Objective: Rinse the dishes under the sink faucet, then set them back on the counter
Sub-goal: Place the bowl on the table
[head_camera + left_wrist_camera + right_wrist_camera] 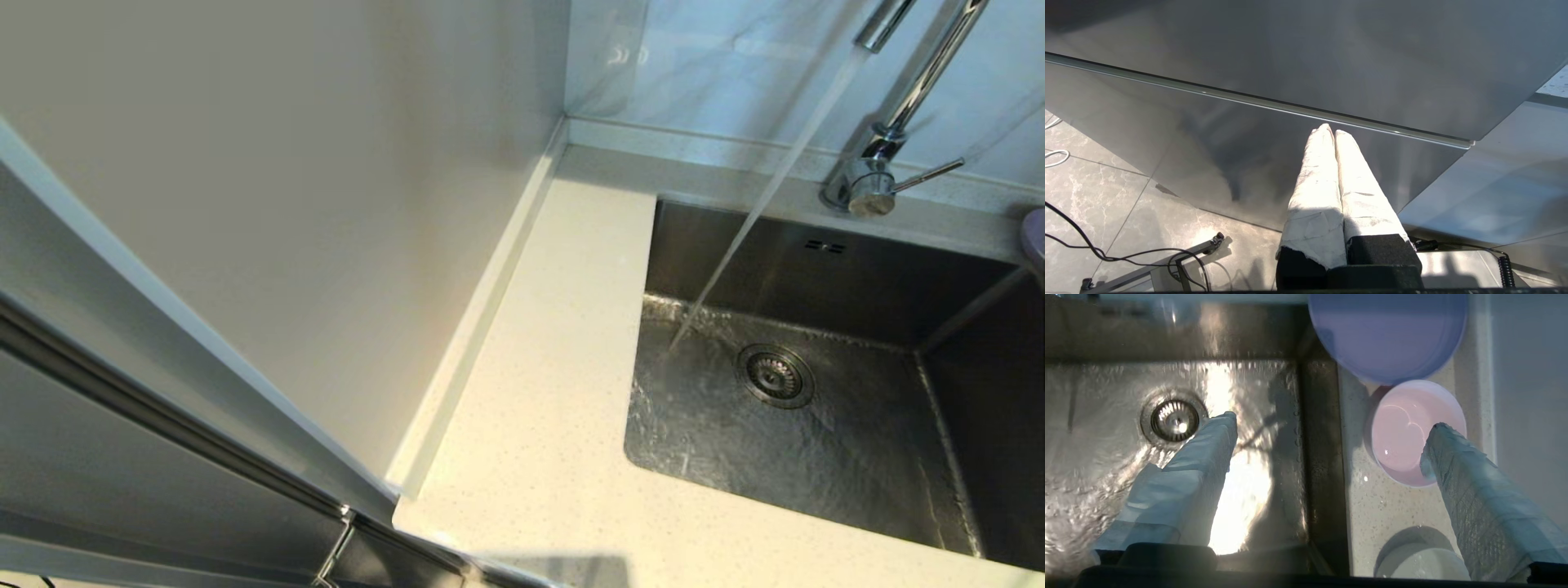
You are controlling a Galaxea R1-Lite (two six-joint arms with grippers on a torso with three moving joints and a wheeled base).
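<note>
- faucet [890, 122] runs into the empty sink [816, 457], ready for rinsing.
- our right gripper [1331, 424] hangs with jaws wide over the sink's edge, likely lining up the pink bowl [1408, 433].
- plate [1388, 335] and whitish bowl [1421, 567] wait on the counter [1392, 506].
- left gripper [1333, 134], jaws together, is parked by the cabinet [1249, 163].

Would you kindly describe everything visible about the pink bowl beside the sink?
The pink bowl is small, round, glossy and pale, standing upright and empty on the speckled counter beside the sink, with wet drops around it. The lilac plate overlaps its rim on one side; a whitish bowl sits apart on the other.
</note>
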